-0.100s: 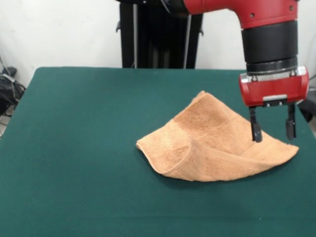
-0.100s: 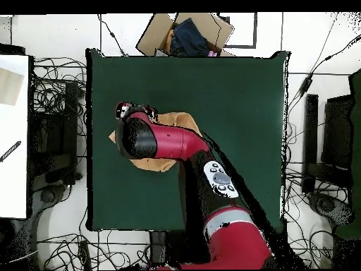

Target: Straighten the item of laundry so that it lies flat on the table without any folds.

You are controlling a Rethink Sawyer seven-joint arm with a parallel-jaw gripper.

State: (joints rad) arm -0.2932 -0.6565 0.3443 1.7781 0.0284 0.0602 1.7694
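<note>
Towel point(image 1: 212, 143), peach-orange terry, sits right of the table's point(image 1: 74, 148) centre in my front view, rumpled: one corner peaks toward 12 o'clock, the 9 o'clock edge curls over in a soft roll. Dark green felt top all round it. Gripper point(image 1: 272, 132) hangs over the towel's 3 o'clock corner, its two black fingers point(image 1: 255, 129) spread apart, holding nothing. Overhead, the red arm point(image 2: 169, 142) covers most of the cloth.

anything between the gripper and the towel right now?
Nothing visible. The open gripper hangs directly over the right-hand corner of the crumpled towel in the front view, with no other object on the green table near them.
</note>
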